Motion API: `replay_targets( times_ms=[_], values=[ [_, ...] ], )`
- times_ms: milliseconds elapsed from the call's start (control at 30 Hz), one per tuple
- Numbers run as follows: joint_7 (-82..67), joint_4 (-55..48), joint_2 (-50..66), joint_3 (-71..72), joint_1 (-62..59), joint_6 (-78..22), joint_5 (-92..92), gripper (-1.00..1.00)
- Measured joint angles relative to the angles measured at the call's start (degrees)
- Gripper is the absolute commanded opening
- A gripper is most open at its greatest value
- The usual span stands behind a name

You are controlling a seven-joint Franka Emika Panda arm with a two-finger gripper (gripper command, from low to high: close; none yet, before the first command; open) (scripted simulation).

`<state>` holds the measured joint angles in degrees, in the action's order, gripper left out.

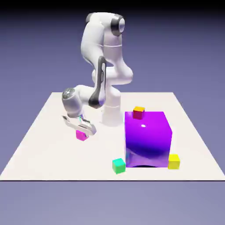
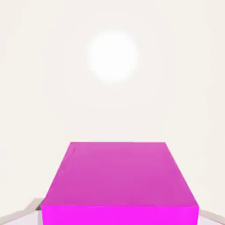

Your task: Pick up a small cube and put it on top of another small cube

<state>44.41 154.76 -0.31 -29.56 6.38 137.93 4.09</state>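
Note:
The small magenta-pink cube [image 1: 81, 135] sits low at the table [image 1: 48, 149], toward the exterior view's left. My gripper [image 1: 84, 130] is down over it, fingers on either side. In the hand view the cube [image 2: 118, 176] fills the lower middle, and only grey slivers of the fingertips [image 2: 27, 212] show at its bottom corners, so my gripper [image 2: 119, 219] is shut on it. Other small cubes lie apart: a green one [image 1: 118, 165], a yellow one [image 1: 174, 161] and a red one with an orange top [image 1: 139, 112].
A large glossy purple cube [image 1: 147, 139] stands right of centre. The red cube sits at its back left corner, the green and yellow ones at its front corners. The robot's base column [image 1: 112, 110] rises just behind my hand.

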Motion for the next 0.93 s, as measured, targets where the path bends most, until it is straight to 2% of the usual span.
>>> replay_targets(
  times_ms=[600,667,800,833,933],
  values=[
    [-16.2,-18.5,-23.4,37.7,9.5,-40.7,-5.1,-1.0],
    [-16.5,-18.8,-23.8,38.3,9.7,-41.4,-5.2,-1.0],
    [-16.2,-10.5,-23.0,38.3,9.6,-32.3,-5.3,-1.0],
    [-16.2,-9.3,-22.9,38.3,9.6,-31.0,-5.3,1.0],
    [-16.2,-11.4,-23.1,38.3,9.6,-33.2,-5.5,1.0]
  ],
)
